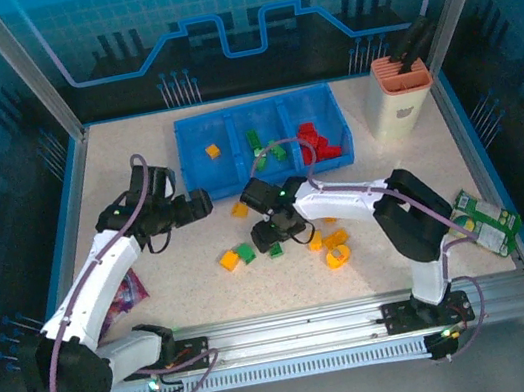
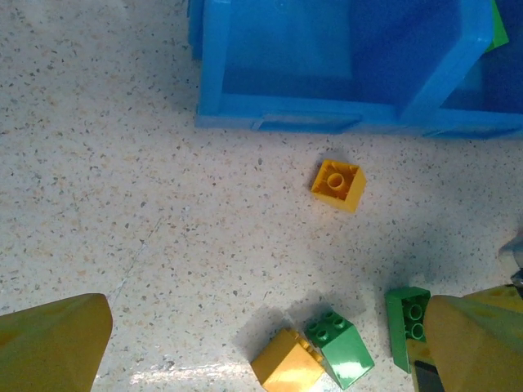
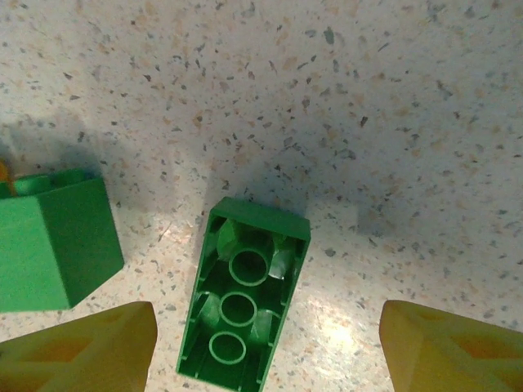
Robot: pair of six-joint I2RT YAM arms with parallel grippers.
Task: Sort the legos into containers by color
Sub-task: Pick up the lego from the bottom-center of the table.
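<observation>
Right jaws, spread wide, flank an upturned green lego point(image 3: 243, 298) lying between them.

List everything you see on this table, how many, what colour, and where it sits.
Shallow plastic tray with three compartments: one, blue, far centre.
Small orange-yellow studded bricks: about seven; one in left compartment, rest loose before the tray.
Small green studded bricks: a few in middle compartment, two loose.
Small red studded bricks: a pile, right compartment.
Plastic holder with orange top: one, cream, right of tray.
Crinkly snack packets: two; green-white at right edge, purplish at left.
Left claw: one, yellow, open above loose bricks.
Right claw: one, yellow, open astride an upturned green brick.
</observation>
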